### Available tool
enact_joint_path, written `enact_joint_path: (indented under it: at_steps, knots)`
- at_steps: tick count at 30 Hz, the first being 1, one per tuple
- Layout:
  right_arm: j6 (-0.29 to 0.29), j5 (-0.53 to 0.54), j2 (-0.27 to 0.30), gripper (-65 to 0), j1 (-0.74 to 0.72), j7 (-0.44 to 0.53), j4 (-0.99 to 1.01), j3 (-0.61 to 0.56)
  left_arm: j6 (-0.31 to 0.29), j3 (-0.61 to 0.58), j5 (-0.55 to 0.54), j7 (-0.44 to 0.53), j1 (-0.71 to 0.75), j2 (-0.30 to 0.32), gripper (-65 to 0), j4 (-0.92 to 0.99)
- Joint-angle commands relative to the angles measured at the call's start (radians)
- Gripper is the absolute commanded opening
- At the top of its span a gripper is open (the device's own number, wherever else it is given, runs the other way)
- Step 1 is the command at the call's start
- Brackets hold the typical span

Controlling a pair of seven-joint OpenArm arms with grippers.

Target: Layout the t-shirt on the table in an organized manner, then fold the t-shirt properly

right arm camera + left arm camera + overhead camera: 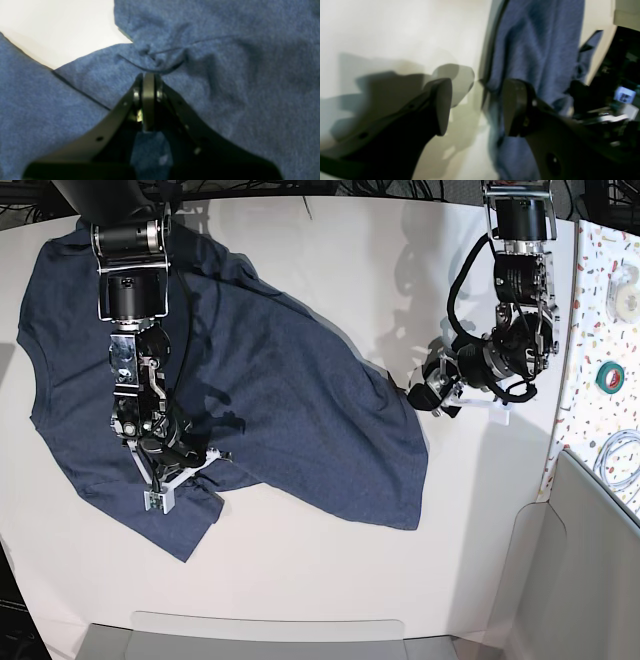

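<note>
While the t-shirt point(230, 390) lies rumpled across the left half of the white bench point(330, 580), the right tool point(149, 75) is pinched shut on a fold of its cloth near the front edge. The left tool point(476, 107) is half open and empty just off the shirt's right-hand edge. Smoothing likely calls for a low, steady outward pull, with the left tool taking that edge first. Any lettering is hidden; the wrist views are blurred.
</note>
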State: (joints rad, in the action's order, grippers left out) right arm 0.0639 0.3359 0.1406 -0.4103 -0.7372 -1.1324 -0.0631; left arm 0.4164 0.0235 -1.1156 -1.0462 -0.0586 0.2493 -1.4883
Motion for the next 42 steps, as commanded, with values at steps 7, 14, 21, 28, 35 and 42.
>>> enact_joint_path:
  at_steps: [7,14,21,28,35,42]
  knots:
    - [0.007,0.002,0.004,-65.0,-0.032,0.028,-0.019,0.003,0.023,0.003,-0.013,-0.001,-0.04,0.002,-33.4,0.062]
    - [0.007,0.002,0.004,-65.0,-0.032,0.028,-0.022,0.003,0.023,-0.03,-0.004,0.001,-0.05,-0.043,-33.7,0.076]
    - [0.009,0.002,0.004,-65.0,-0.025,0.028,-0.022,0.003,0.025,-0.144,-0.002,0.088,-0.048,-0.041,-38.5,0.081]
    - [0.011,0.002,0.004,-65.0,-0.017,0.028,-0.024,0.003,0.025,-0.141,-0.002,0.093,-0.047,-0.038,-46.4,0.081]
    - [0.011,0.002,0.004,-65.0,-0.006,0.031,-0.024,0.003,0.025,-0.098,-0.008,0.094,-0.05,-0.006,-46.9,0.077]
    - [0.012,0.002,0.004,-65.0,-0.005,0.031,-0.024,0.003,0.025,-0.041,-0.008,0.094,-0.048,-0.005,-46.9,0.081]
